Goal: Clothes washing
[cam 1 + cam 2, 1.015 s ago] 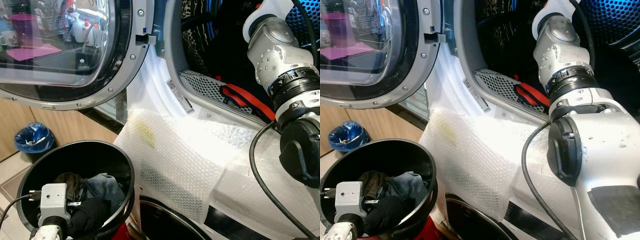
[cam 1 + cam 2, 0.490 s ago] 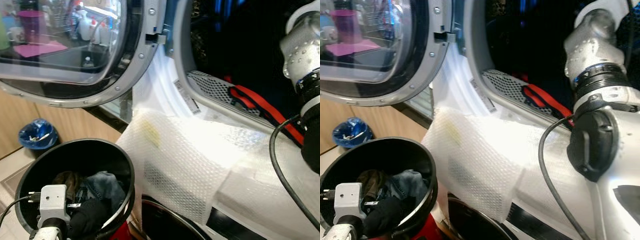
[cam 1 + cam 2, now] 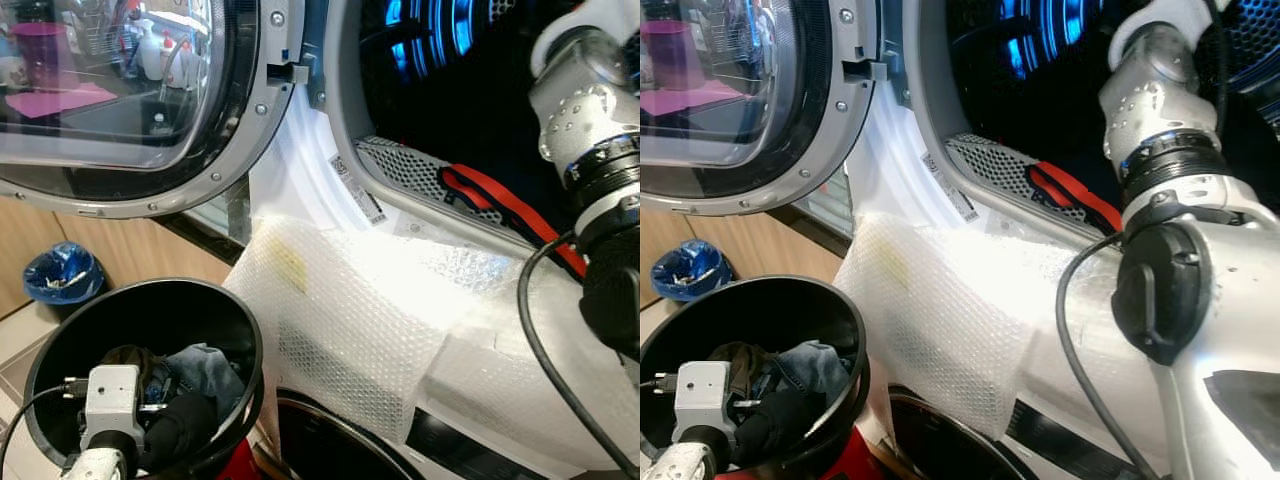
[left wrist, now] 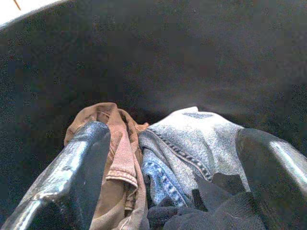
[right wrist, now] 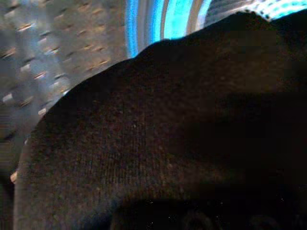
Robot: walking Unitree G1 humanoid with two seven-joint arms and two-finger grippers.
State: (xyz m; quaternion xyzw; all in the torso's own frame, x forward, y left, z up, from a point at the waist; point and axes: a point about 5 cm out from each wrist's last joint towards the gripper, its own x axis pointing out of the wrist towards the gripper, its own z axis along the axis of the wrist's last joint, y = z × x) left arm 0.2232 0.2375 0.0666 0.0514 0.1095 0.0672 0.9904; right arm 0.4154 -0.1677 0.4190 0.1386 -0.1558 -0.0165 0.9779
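A black round basket (image 3: 243, 335) stands at the lower left with clothes inside. My left gripper (image 4: 172, 136) hangs open just over them, one black finger (image 4: 76, 172) beside a brown garment (image 4: 120, 158) and blue jeans (image 4: 192, 139) in the gap. A dark cloth (image 4: 216, 211) lies nearest the wrist. My right arm (image 3: 590, 130) reaches into the open drum (image 3: 450, 90) of the washer. A dark knit fabric (image 5: 158, 143) lies close against the right wrist camera, with perforated drum wall (image 5: 57, 57) and blue light behind it. A red strap (image 3: 500, 200) lies on the drum's lip.
The round glass washer door (image 3: 120, 100) stands swung open at the upper left. Bubble wrap (image 3: 350, 310) covers the machine's front below the opening. A second round door rim (image 3: 330, 440) shows beneath it. A blue-bagged bin (image 3: 62, 275) sits on the floor at the left.
The head camera swayed left, then back. My right arm stays in the drum, now slightly to the side. A spotted cloth seen at the drum's top a second ago has gone from sight. The left gripper holds still.
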